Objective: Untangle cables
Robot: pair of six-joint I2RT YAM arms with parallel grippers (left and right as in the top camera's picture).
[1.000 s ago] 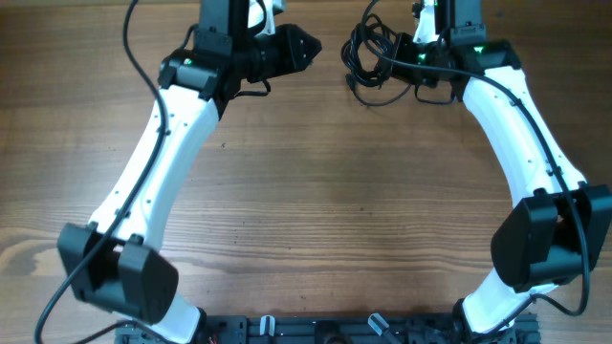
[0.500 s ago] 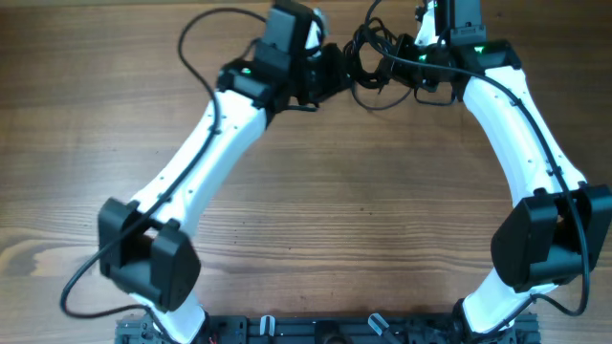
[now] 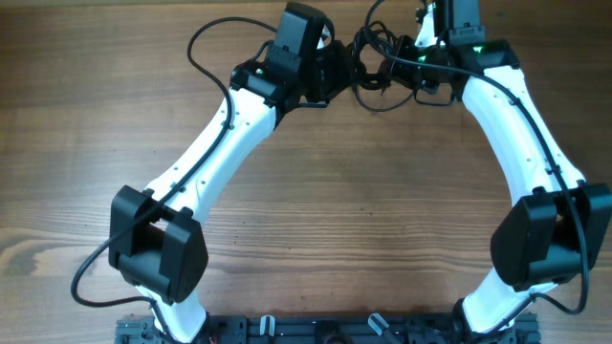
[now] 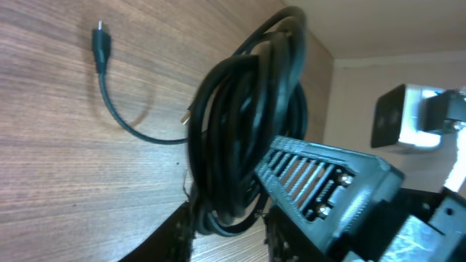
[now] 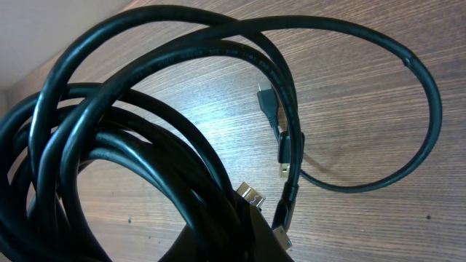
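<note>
— Cables point(image 3: 368, 69), top centre of the overhead, bundled. Is the right claw point(image 3: 400, 59) clamped on them?
— Yes. The left claw point(image 4: 226, 236) straddles the bundle, grip unclear. Pinch one loop and pull gently.

Wooden tabletop point(image 3: 335, 191), brown, with long streaked grain running side to side and darker swirls toward the near left corner. A soft pale sheen on the boards under the right wrist camera. Along the near edge, a black rail point(image 3: 287, 333) carrying small metal clips. Beyond the far edge, in the left wrist view, a pale flat surface point(image 4: 353, 102), perhaps a wall, too blurred to say more.
</note>
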